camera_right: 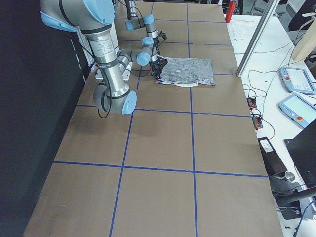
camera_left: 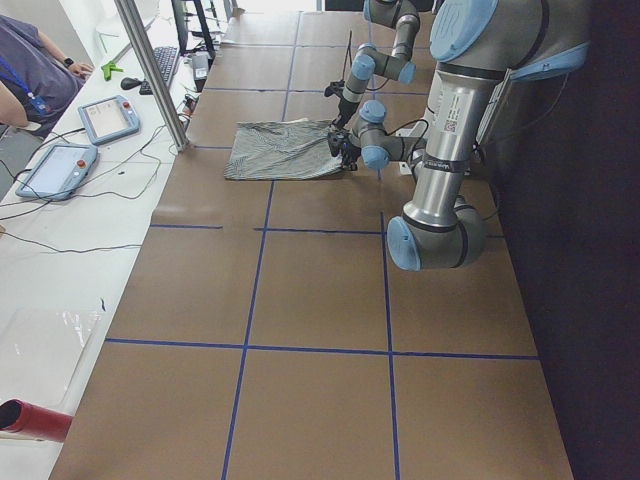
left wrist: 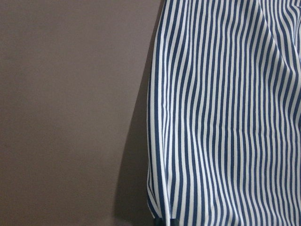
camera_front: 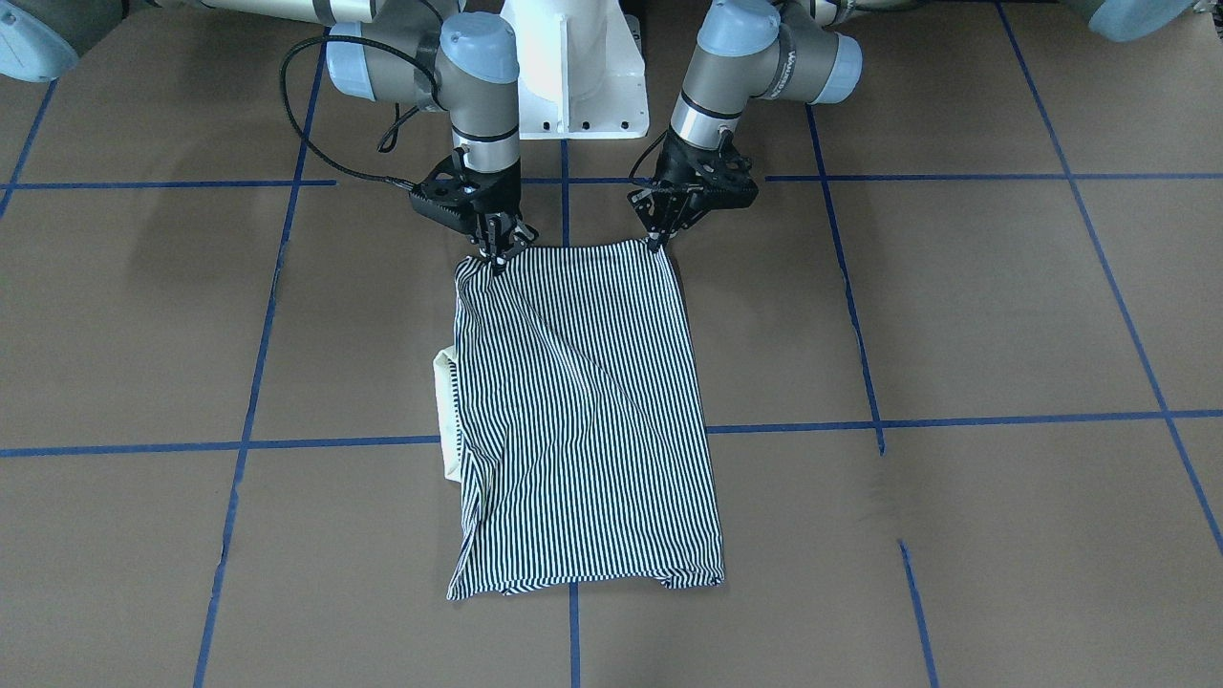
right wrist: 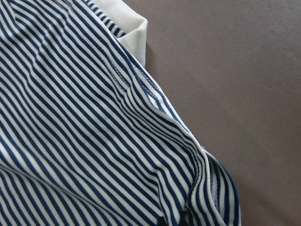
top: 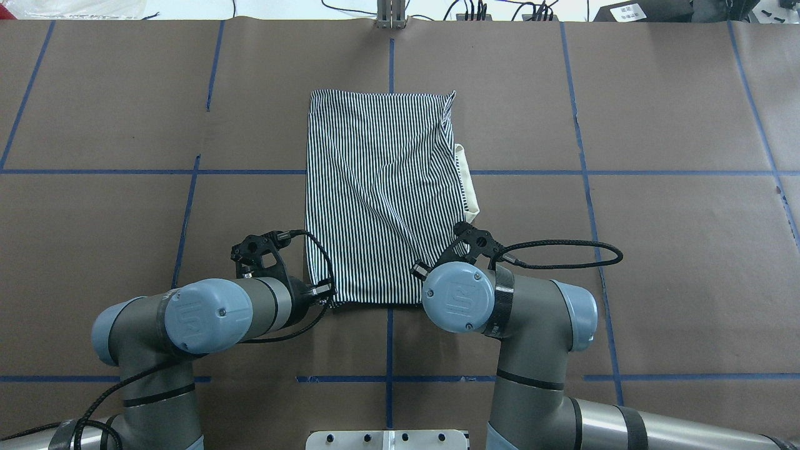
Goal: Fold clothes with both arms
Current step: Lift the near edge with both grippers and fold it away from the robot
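Across the brown-papered table (camera_front: 955,315) with blue tape lines (camera_front: 955,177), the striped polo shirt (camera_front: 583,411) lies flat at centre, folded into a long rectangle, short edge toward the robot. Over that edge the left arm (camera_front: 755,67) and right arm (camera_front: 459,72) reach down. Jaws closed, the left gripper (camera_front: 657,243) pinches one near corner of the shirt, the right gripper (camera_front: 497,262) the other. Its cream collar (camera_front: 444,401) pokes out from the robot's right side

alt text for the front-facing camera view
A folded navy-and-white striped polo shirt lies on a brown table gridded with blue tape. The left gripper and right gripper each pinch a corner of its edge nearest the robot; a cream collar pokes out one side.
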Available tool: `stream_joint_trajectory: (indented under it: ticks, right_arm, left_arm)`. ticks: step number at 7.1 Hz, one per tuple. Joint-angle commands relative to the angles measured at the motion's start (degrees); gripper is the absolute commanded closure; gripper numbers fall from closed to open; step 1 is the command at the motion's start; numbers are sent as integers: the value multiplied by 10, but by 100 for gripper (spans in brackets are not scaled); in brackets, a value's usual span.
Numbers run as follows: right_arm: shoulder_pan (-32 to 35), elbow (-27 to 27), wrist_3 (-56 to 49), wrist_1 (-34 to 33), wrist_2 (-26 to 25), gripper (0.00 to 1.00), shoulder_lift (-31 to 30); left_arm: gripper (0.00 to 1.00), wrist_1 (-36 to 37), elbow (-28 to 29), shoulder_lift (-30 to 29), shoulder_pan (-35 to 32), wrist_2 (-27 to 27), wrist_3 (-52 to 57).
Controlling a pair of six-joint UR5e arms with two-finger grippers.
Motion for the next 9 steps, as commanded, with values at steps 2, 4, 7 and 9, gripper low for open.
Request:
stream_joint_trajectory:
  ticks: [2, 4, 7, 9]
  right_arm:
    - [3, 77, -1, -61, 4, 100, 0]
    - [-1, 256, 10, -231, 17, 100, -1]
    - [-4, 232, 8, -231, 18, 100, 3]
    - [43, 154, -5, -179, 18, 100, 39]
  left_arm:
    - [100, 74, -92, 1, -5, -30, 36]
    - [100, 232, -242, 0, -3, -65, 37]
    - [100, 332, -273, -37, -17, -75, 57]
    - [100, 327, -184, -87, -85, -77, 112]
